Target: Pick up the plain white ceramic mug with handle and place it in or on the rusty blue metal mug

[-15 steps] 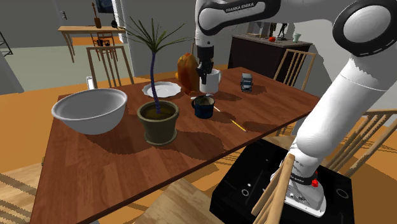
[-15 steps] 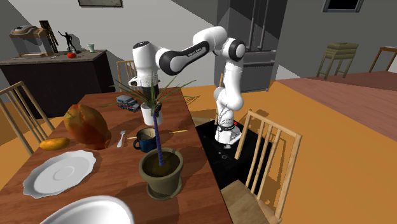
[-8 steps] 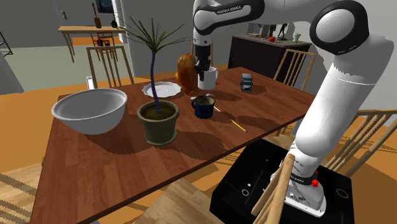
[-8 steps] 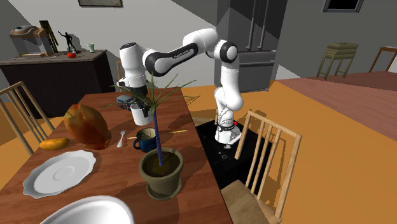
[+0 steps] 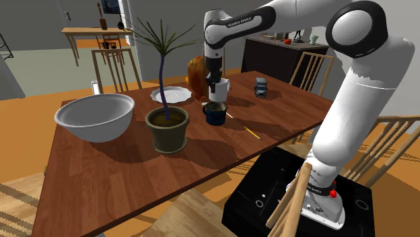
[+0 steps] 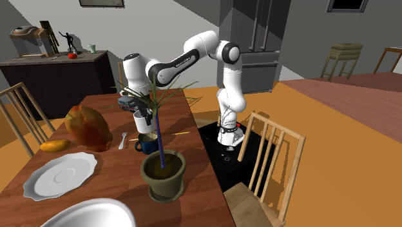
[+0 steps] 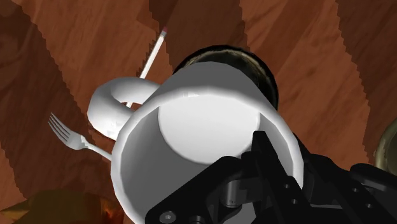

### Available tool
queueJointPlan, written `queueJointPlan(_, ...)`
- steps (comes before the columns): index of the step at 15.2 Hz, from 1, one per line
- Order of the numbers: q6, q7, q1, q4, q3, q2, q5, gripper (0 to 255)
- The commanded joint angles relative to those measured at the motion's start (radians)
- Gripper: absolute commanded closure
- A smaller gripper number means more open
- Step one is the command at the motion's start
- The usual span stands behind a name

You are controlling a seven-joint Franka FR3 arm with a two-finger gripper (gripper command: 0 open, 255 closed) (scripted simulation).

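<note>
Two mugs are almost stacked: the white mug (image 5: 220, 87) hangs upright in the air just above the blue mug (image 5: 215, 113), which stands on the wooden table (image 5: 108, 175). The carry looks finished and the step in hand is the placing itself.

The gripper (image 5: 214, 79) comes down from above and pinches the white mug by its wall. In the wrist view one of the black fingers (image 7: 264, 153) reaches inside the rim while the other seems to lie outside, so they are closed to no more than the wall's thickness, with nothing else touched. The cup's handle points toward the fork (image 7: 63, 130) and the pencil (image 7: 151, 57) lying on the wood below.

From the wrist view the blue mug's dark rim peeks out past the white one on the side away from the handle, so I judge the alignment close but not quite centred. Next comes a small sideways correction and a straight, slow descent. The fingers should part only once the base sits steady, since the two look similar in width and the white mug may rest on the rim rather than drop in
</note>
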Motion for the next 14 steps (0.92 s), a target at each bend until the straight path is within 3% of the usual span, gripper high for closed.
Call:
queueJointPlan(1,0.027,0.002,0.000,-0.021,0.000,0.005,-0.001,255)
queueJointPlan(6,0.094,0.004,0.000,-0.072,0.000,0.021,-0.002,255)
queueJointPlan(13,0.094,0.004,0.000,-0.072,0.000,0.021,-0.002,255)
queueJointPlan(14,0.094,0.004,0.000,-0.073,0.000,0.020,-0.002,0)
